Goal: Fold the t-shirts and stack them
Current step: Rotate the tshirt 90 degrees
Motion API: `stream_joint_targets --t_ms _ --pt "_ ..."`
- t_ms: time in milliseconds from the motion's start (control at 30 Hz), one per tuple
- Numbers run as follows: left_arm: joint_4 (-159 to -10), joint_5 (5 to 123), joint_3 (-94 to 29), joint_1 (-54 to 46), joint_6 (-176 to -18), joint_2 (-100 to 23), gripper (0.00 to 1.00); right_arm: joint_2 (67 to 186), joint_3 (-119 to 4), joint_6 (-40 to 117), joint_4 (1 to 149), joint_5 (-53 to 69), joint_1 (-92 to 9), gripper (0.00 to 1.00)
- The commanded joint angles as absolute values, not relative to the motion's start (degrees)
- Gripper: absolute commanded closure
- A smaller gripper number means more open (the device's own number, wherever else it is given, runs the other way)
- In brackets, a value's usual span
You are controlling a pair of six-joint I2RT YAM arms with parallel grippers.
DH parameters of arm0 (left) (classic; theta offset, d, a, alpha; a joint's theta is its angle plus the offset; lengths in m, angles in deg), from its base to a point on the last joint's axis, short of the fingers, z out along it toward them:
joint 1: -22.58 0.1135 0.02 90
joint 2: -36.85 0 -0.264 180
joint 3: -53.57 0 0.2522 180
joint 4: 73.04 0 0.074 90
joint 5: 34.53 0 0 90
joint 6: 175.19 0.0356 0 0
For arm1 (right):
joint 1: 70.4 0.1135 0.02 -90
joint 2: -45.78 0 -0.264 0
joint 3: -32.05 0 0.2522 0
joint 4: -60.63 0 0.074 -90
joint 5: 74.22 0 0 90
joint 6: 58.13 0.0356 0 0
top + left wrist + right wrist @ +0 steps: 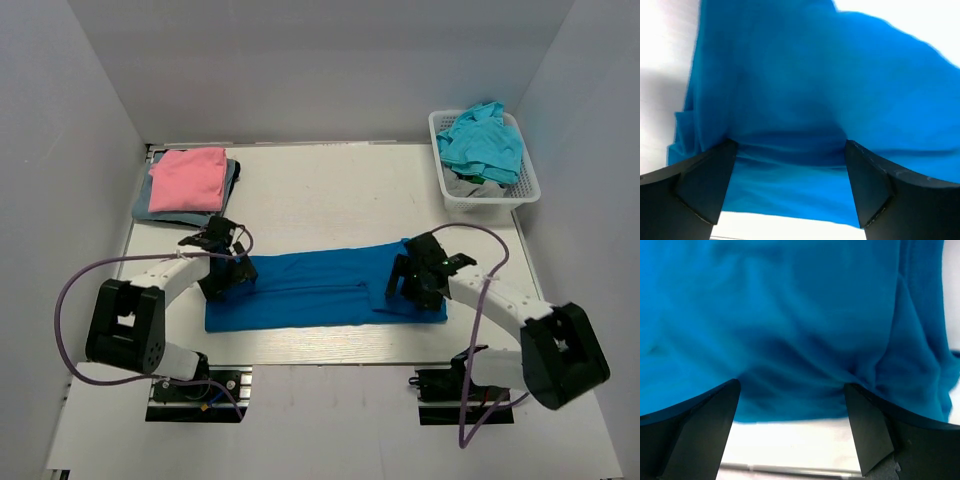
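A royal-blue t-shirt (320, 288) lies folded into a long band across the table's middle. My left gripper (222, 276) is open at its left end, fingertips down on the cloth. My right gripper (406, 284) is open at its right end, also down on the cloth. In the left wrist view the blue shirt (805, 90) fills the frame and bunches between the spread fingers of the left gripper (790, 172). In the right wrist view the shirt (790, 315) wrinkles between the spread fingers of the right gripper (790, 407), its near hem just behind their tips.
A folded pink t-shirt (188, 177) lies on a folded grey-blue one (150, 211) at the back left. A white lattice basket (487, 194) at the back right holds a crumpled turquoise t-shirt (483, 141). White walls close in the table.
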State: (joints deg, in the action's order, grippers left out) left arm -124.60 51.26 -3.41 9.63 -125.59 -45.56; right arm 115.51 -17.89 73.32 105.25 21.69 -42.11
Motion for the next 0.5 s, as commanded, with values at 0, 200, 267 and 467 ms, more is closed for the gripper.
stream_joint_targets --t_ms 0,200,267,467 --pt "-117.75 52.82 0.86 8.35 -129.91 -43.75 0.0 121.6 -18.88 74.32 99.97 25.0 -43.42 0.1" --pt "-115.11 57.04 7.37 2.3 -138.88 -47.34 0.01 136.28 -28.01 69.31 91.82 21.59 -47.02 0.1" --pt "-115.63 61.08 7.38 0.36 -140.55 -48.05 0.0 141.21 -34.84 66.77 91.18 22.36 -48.85 0.1" --pt "-123.36 81.36 1.85 -9.21 -144.69 -51.74 0.0 162.63 -61.0 53.53 89.85 10.89 -52.38 0.1"
